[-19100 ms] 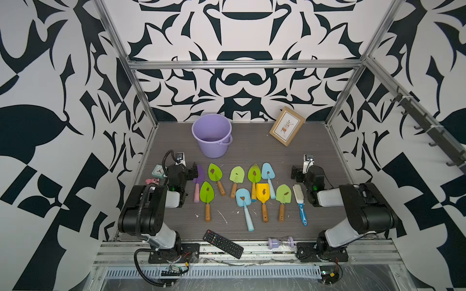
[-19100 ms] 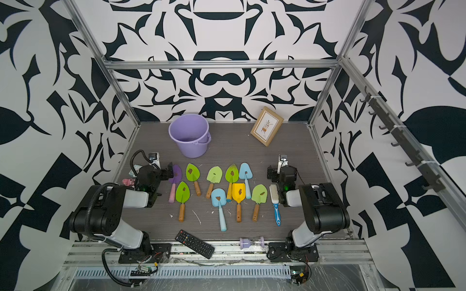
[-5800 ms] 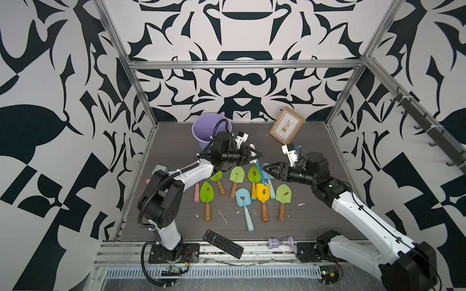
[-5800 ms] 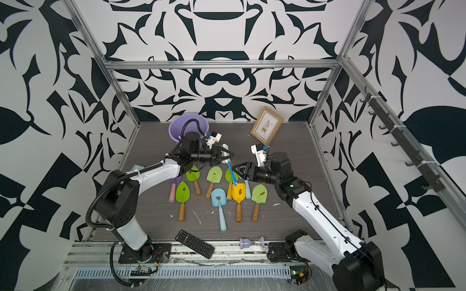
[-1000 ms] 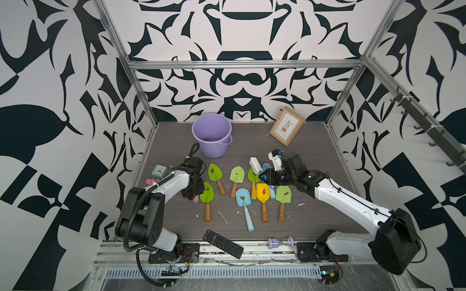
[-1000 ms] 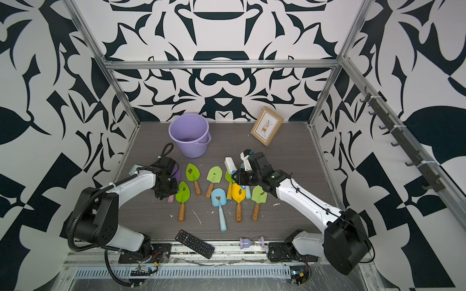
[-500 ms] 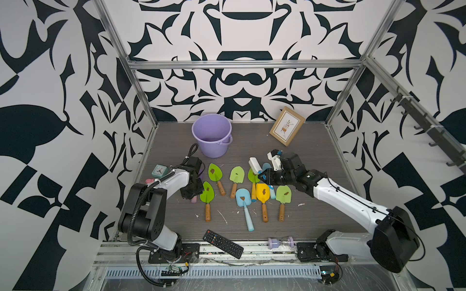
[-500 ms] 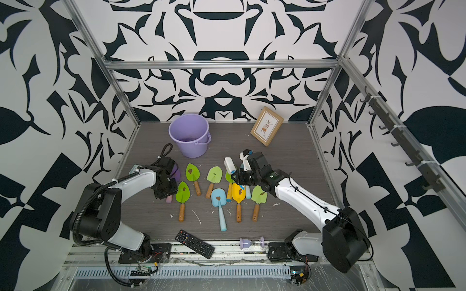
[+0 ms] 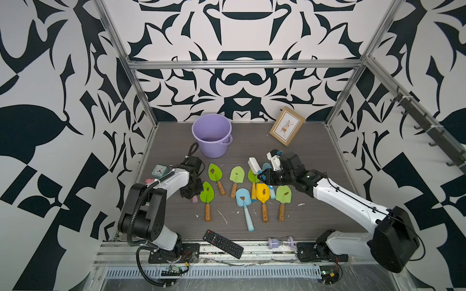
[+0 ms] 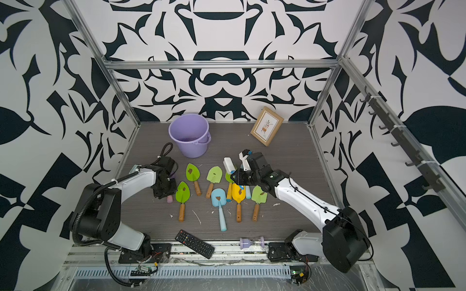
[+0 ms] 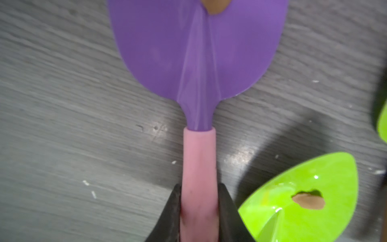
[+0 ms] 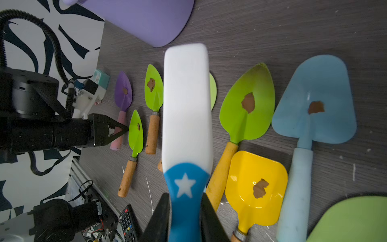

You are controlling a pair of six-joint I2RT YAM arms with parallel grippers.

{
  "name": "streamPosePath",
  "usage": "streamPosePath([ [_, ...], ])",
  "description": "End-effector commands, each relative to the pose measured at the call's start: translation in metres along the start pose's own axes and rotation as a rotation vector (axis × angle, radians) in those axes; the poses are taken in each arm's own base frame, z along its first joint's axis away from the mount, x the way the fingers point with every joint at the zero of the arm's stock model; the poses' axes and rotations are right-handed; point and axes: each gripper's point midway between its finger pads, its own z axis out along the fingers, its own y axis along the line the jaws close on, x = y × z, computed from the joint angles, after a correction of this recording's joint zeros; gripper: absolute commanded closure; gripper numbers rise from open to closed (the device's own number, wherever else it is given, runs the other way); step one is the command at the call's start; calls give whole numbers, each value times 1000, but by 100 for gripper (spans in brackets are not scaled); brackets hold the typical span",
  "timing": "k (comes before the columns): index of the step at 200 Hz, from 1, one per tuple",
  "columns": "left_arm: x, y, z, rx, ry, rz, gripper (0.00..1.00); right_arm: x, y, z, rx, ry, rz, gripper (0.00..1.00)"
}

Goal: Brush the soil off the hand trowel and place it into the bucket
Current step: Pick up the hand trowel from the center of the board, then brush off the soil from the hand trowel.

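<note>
The hand trowel with a purple blade (image 11: 196,48) and pink handle (image 11: 199,163) lies flat on the grey table. A brown clump of soil (image 11: 213,6) sits on its blade. My left gripper (image 11: 199,209) is shut on the pink handle, low at the table's left (image 9: 190,192). My right gripper (image 12: 185,211) is shut on the blue handle of a white brush (image 12: 186,100), held above the row of trowels (image 9: 263,176). The lilac bucket (image 9: 214,151) stands upright behind the trowels, apart from both grippers.
Several green, blue and yellow trowels with soil clumps, such as a green one (image 9: 207,195) and a yellow one (image 9: 262,192), lie beside the purple one. A remote (image 9: 223,244), an hourglass (image 9: 280,243), a small clock (image 9: 158,171) and a picture frame (image 9: 287,126) sit around the edges.
My left gripper has closed on the pink handle. The right arm with the brush has barely moved.
</note>
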Motion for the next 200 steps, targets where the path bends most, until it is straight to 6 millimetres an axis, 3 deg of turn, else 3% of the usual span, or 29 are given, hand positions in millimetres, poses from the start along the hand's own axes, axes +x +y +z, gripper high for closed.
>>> streamPosePath([
  [1,-12,3,-26,-4,-73,51,98,-14,18,-7,-46,-52,-46,100],
  [22,-16,0,-47,27,-109,45,100,-15,19,-7,-39,-45,-60,100],
  [55,-14,-23,-82,191,-153,106,100,-14,24,-8,-28,-19,-104,100],
  [59,-14,-26,-93,221,-182,112,100,-15,25,-8,-26,-16,-111,100],
  [108,17,-43,-147,399,-203,181,100,-16,35,-15,-3,18,-193,100],
  [135,41,-48,-160,425,-145,220,100,-11,44,-20,17,41,-268,100],
  [161,65,-56,-160,434,-66,266,100,-3,57,-24,18,73,-344,100],
  [200,76,-54,-157,390,-39,279,100,7,72,-27,28,102,-451,100],
])
